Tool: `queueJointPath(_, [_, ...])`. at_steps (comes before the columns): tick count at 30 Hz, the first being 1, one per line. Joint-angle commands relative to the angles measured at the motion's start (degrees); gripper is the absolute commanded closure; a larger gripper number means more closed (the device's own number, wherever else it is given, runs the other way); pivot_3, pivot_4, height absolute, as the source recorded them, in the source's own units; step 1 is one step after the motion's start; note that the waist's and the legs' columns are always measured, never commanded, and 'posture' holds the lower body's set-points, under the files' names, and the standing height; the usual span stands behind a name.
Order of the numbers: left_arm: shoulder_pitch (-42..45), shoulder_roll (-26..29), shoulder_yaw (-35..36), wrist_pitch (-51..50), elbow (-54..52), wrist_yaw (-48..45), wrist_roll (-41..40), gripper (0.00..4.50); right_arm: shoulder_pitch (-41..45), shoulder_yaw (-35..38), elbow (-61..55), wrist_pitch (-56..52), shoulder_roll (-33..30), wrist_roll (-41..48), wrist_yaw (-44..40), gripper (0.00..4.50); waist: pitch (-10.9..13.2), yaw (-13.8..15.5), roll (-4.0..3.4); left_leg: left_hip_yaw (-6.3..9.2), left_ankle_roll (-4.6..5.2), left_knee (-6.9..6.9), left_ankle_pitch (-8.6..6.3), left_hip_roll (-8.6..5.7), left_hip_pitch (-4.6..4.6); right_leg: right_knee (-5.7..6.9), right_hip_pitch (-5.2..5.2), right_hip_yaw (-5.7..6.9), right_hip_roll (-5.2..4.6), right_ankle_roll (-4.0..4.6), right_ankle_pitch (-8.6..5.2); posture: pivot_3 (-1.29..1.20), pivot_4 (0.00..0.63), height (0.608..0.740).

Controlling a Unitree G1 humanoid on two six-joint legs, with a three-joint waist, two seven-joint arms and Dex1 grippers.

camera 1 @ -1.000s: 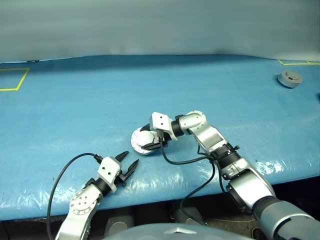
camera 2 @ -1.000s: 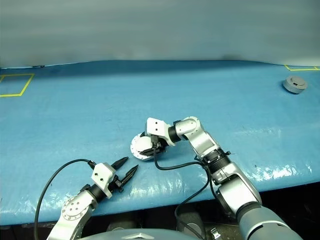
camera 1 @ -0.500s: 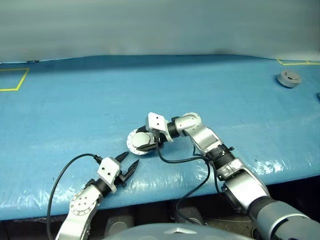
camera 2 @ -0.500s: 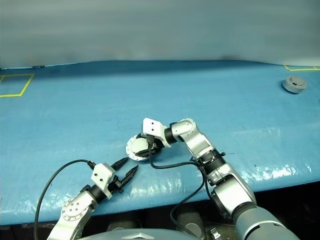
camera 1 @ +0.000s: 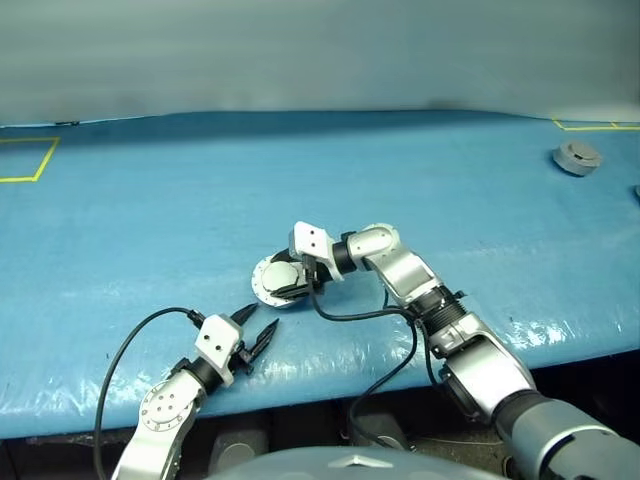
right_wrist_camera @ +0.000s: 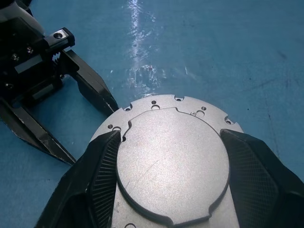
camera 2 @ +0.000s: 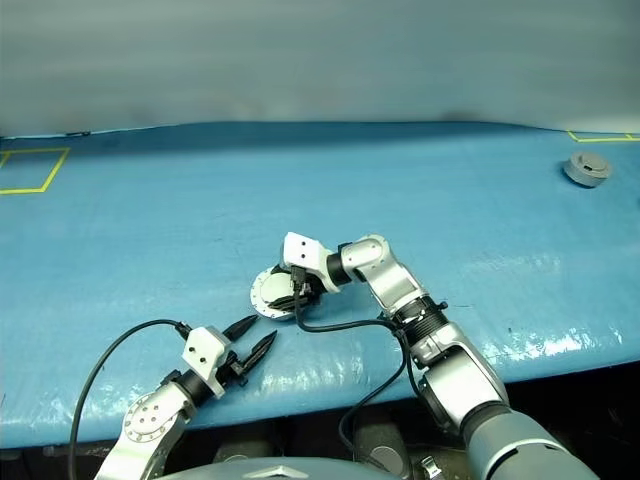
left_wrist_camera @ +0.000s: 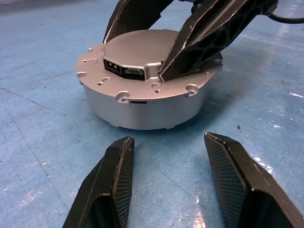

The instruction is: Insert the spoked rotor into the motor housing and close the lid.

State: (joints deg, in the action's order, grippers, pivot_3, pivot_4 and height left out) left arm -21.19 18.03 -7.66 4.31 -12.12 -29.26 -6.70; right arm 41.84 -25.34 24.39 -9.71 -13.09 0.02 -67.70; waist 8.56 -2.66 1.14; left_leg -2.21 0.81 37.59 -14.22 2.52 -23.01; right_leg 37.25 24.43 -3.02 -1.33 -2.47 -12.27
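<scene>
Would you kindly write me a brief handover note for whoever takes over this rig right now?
Right gripper: closed on the raised middle of the lid.
Left gripper: open, empty, just short of the motor housing, not touching it.
Things: the lid sits on the motor housing, on the blue table. A separate grey round part lies at the table's far right.
Done: the lid is in place; whether the rotor is inside cannot be seen.
Left: check the lid's seating, then release.
</scene>
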Motion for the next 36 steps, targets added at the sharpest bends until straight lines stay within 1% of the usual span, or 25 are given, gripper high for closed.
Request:
queueJointPath(1, [0.2, -0.2, -0.8, 0.2, -1.3, -0.2, -0.2, 1.96, 2.3, -0.1, 0.0, 3.6, -0.4, -0.7, -1.1, 1.47, 0.0, 0.1, 0.0, -0.01, 0.0, 0.01, 0.0, 0.0, 0.0, 0.0, 0.0, -0.01, 0.0, 0.0, 0.0, 0.0, 0.15, 0.74])
queueJointPath(7, [0.4, -0.2, -1.0, 0.2, -1.3, -0.1, -0.4, 1.96, 3.5, 0.1, 3.0, 5.3, 0.3, -1.0, -1.2, 1.47, 0.0, 0.3, 0.0, -0.04, 0.0, 0.01, 0.0, 0.0, 0.0, 0.0, 0.01, -0.02, 0.0, 0.0, 0.01, 0.0, 0.15, 0.74])
queueJointPath(20, [0.3, -0.4, -1.1, 0.2, -1.6, 0.2, -0.8, 1.96, 4.0, 2.3, 6.3, 3.2, 3.7, 0.1, 1.2, 1.47, 0.0, 0.3, 0.0, -0.06, 0.0, 0.03, 0.0, 0.04, 0.0, 0.06, 0.02, -0.03, 0.03, 0.02, 0.03, 0.0, 0.15, 0.74])
queueJointPath(28, [0.3, -0.6, -1.2, 0.2, -1.5, 0.3, -0.9, 1.96, 3.8, 4.3, 7.6, 0.2, 5.6, 0.4, 5.1, 1.47, 0.0, 0.3, 0.0, -0.08, 0.0, 0.12, 0.0, 0.03, 0.01, 0.21, 0.06, -0.05, 0.03, 0.05, 0.01, 0.0, 0.15, 0.74])
queueJointPath(32, [0.3, -0.7, -1.3, 0.3, -1.5, 0.3, -0.9, 1.96, 3.7, 4.4, 8.6, -0.6, 6.3, -0.9, 8.1, 1.47, 0.0, 0.3, 0.0, -0.1, 0.0, 0.25, 0.0, 0.02, 0.05, 0.49, 0.1, -0.1, 0.03, 0.12, -0.04, 0.0, 0.15, 0.74])
queueJointPath(36, [0.3, -0.7, -1.2, 0.3, -1.4, 0.3, -0.9, 1.96, 3.4, 4.1, 8.2, -1.2, 6.4, -1.3, 9.0, 1.47, 0.0, 0.2, -0.01, -0.11, 0.0, 0.33, 0.02, 0.05, 0.12, 0.6, 0.09, -0.1, 0.07, 0.14, -0.06, 0.0, 0.15, 0.74])
